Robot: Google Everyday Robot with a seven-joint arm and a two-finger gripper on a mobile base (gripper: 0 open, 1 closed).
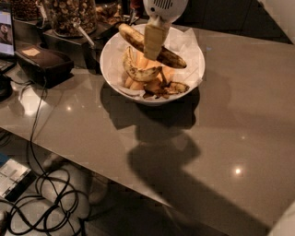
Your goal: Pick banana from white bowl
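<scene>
The white bowl [107, 69], lined with crumpled white paper, stands at the back of the grey table [239, 115]. The long overripe banana [174, 58], dull yellow with dark streaks, lies slanted across the top of the bowl's contents. Its upper left end reaches above the back rim. My gripper [152, 51] comes down from the top edge and its tan fingers [153, 39] are shut on the banana's middle. Below it in the bowl lie a shorter curved speckled banana [138, 73] and small orange fruit pieces [136, 85].
Jars of snacks [69, 14] and a black box [44, 60] stand left of the bowl. A lit screen [5, 27] is at the far left. Cables [41, 198] lie on the floor below the table's front edge. A pale robot part [285, 225] shows at the bottom right.
</scene>
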